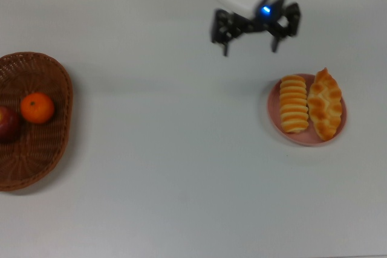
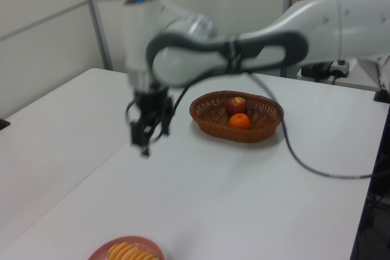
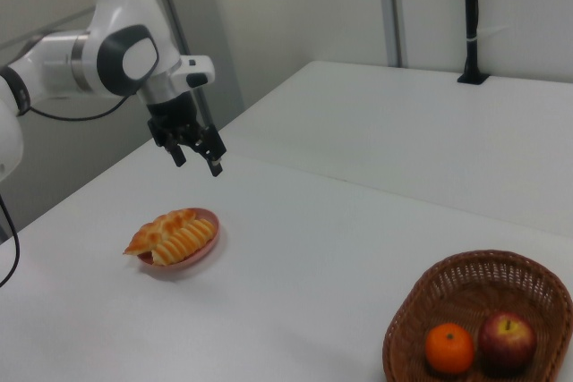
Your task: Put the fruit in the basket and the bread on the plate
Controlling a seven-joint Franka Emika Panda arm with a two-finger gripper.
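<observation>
Gripper [image 1: 249,35], fingers spread and empty, at upper centre of the top view; ridged loaf [image 1: 294,103] and braided loaf [image 1: 326,104] on the pink plate [image 1: 274,112]; mandarin [image 1: 37,107] and apple [image 1: 7,123] in the wicker basket [image 1: 53,77]; I judge the task complete and would retreat high, clear of both.

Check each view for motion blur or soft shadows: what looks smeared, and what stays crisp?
Top view: the tool is smeared, while the plate is crisp. Left view: arm and tool blur, basket sharp. Right view: all fairly crisp, with faint soft shadows under plate and basket.
</observation>
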